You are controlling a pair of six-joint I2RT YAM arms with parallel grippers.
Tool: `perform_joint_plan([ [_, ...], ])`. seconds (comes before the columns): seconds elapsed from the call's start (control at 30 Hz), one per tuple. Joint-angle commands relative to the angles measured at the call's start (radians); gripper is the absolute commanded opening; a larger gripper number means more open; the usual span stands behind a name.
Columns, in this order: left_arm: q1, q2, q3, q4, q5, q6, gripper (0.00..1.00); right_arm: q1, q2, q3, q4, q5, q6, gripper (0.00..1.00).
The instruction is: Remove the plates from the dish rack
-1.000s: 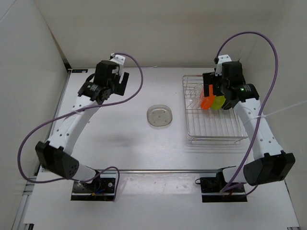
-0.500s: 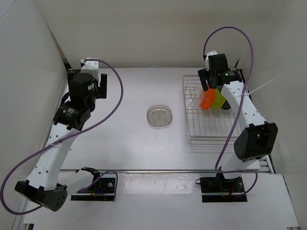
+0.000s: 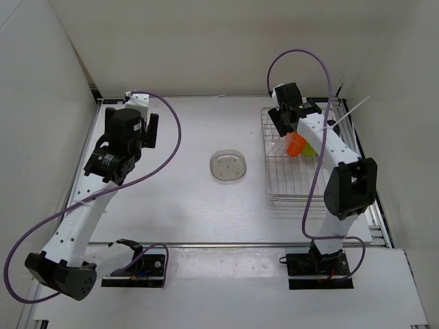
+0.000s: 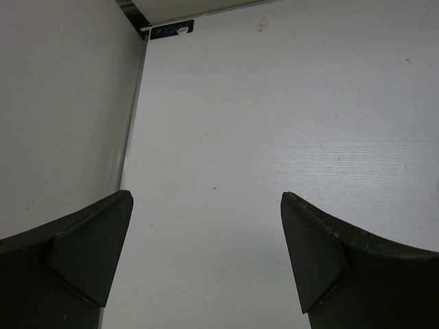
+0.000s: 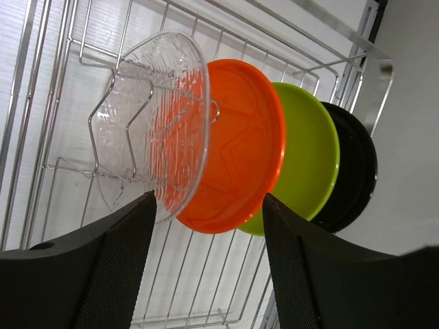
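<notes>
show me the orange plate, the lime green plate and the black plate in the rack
orange plate (image 5: 240,144), right wrist view, middle of its face
lime green plate (image 5: 310,154), right wrist view, visible strip of its face
black plate (image 5: 358,168), right wrist view, exposed outer band

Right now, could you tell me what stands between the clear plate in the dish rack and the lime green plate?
The orange plate stands on edge between the clear plate and the lime green plate, as the right wrist view shows.
</notes>
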Motion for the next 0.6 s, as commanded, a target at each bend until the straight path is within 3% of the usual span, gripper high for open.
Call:
perform_joint_plan([
  [0.0, 0.004, -0.005, -0.006, 0.004, 0.023, 0.005, 1.0, 0.007, 0.047, 0.027, 0.025, 0.032, -0.043, 0.67],
  [0.4, 0.004, -0.005, -0.017, 0.014, 0.052, 0.015, 1.0, 0.016, 0.134, 0.056, 0.074, 0.068, -0.109, 0.52],
  [0.57, 0.004, 0.004, -0.008, 0.014, 0.061, 0.015, 1.0, 0.016, 0.166, 0.065, 0.083, 0.077, -0.128, 0.52],
])
